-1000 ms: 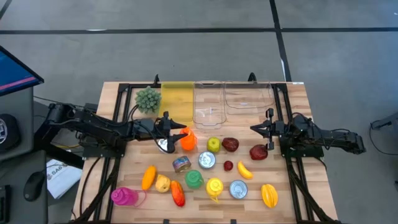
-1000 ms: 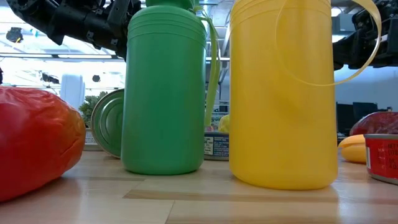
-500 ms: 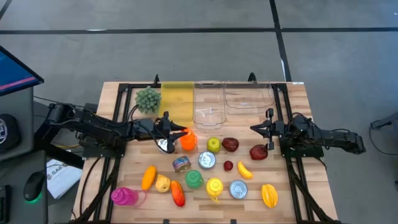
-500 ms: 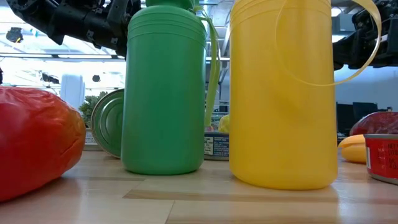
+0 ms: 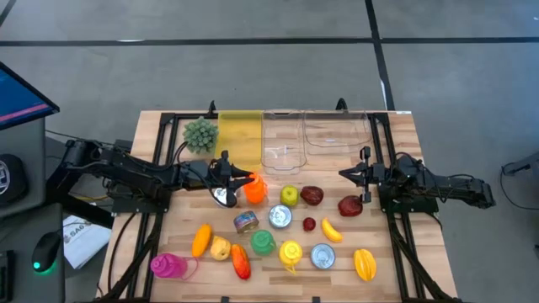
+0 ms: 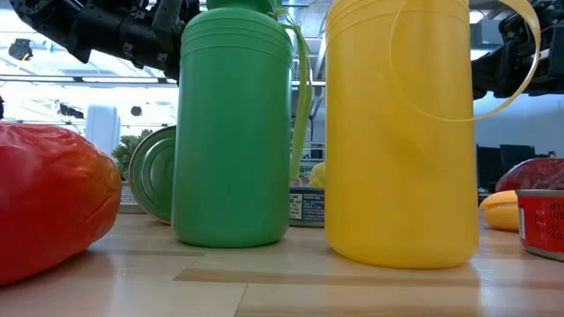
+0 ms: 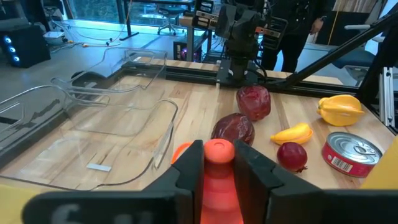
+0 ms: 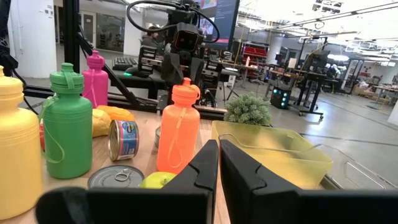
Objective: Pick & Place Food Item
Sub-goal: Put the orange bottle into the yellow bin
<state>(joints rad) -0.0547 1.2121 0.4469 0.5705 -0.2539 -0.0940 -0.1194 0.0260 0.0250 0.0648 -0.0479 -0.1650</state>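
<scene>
An orange bottle stands upright on the wooden table, left of centre; it also shows in the right wrist view. My left gripper reaches it from the table's left and is shut on its top. My right gripper hangs shut and empty at the table's right, near a dark red fruit. A green apple and a second dark red fruit lie on the table between the two grippers. My left gripper pinches the orange bottle's top, at the cap, between its two fingers. The orange fills the gap between them. The fingers come about level from the table's left. The bottle stands upright with its base on the table.
A yellow bin and two clear bins stand along the far edge, beside a green leafy item. Cans, fruit and green, yellow and pink bottles crowd the near half.
</scene>
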